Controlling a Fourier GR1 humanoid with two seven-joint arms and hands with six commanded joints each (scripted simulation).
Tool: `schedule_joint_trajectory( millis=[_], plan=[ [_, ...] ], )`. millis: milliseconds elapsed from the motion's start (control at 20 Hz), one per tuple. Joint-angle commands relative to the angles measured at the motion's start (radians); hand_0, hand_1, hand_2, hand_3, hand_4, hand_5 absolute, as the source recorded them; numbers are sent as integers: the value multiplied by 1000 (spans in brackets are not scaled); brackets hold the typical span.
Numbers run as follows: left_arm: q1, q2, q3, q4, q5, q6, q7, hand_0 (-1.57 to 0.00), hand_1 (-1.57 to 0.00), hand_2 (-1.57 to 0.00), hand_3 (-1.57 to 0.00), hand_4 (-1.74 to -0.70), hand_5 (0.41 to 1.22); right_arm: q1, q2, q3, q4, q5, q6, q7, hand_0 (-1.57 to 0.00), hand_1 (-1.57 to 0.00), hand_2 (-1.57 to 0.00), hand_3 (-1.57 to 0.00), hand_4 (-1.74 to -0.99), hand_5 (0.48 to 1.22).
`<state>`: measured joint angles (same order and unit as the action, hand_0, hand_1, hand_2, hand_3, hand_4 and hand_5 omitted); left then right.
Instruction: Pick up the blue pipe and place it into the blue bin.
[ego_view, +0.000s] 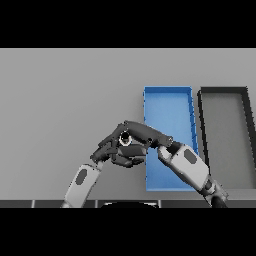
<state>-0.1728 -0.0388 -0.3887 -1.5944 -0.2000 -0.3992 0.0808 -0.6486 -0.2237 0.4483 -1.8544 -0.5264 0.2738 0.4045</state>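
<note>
Both hands meet in the middle of the table, just left of the blue bin (167, 107). A small pale ring, apparently the end of the pipe (125, 139), shows between them; the rest of it is hidden and no blue shows on it. My right hand (142, 133) reaches in from the lower right across the bin's left wall, with its fingers bent over the pipe. From the lower left, my left hand (109, 150) presses close against the same spot from below.
A dark grey bin (226, 100) stands right beside the blue bin on its right. The blue bin holds nothing that I can see. Grey table stretches away to the left and the back.
</note>
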Motion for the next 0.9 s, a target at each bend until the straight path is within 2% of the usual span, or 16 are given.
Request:
schedule_joint_trajectory(
  millis=[0,150,300,450,550,750,850],
  plan=[
    [-2,3,2,0,3,-5,1,-16,-14,-14,-12,-913,470,-37,1,-20,-7,-44,-34,39,-1571,-1571,-1571,-1571,-1741,1221],
    [-10,2,-1,-1,6,-13,20,-8,-7,-7,-6,-907,450,-157,-23,-90,12,-166,-78,91,-1571,-1571,-1571,-1571,-1741,1221],
    [-3,5,5,2,14,-19,27,-3,-3,-3,-3,-906,437,-300,-59,-177,68,-287,-84,81,-1571,-1571,-1571,-1571,-1741,1221],
    [-1,-3,-1,-17,13,-12,46,-1,-1,-1,-1,-902,432,-401,-122,-254,155,-238,-165,33,-1571,-1571,-1571,-1571,-1741,1221],
    [-7,13,11,-24,19,-19,52,0,0,0,0,-892,428,-444,-178,-297,223,-222,-180,44,-1571,-1571,-1571,-1571,-1741,1221],
    [0,15,7,-9,8,-18,39,0,0,0,1,-886,412,-433,-256,-353,381,-177,-160,26,-1571,-1571,-1571,-1571,-1741,1221],
    [-7,14,5,-7,-7,-5,28,1,1,1,1,-877,412,-405,-284,-356,421,-141,-157,23,-1571,-1571,-1571,-1571,-1741,1221]
  ],
)
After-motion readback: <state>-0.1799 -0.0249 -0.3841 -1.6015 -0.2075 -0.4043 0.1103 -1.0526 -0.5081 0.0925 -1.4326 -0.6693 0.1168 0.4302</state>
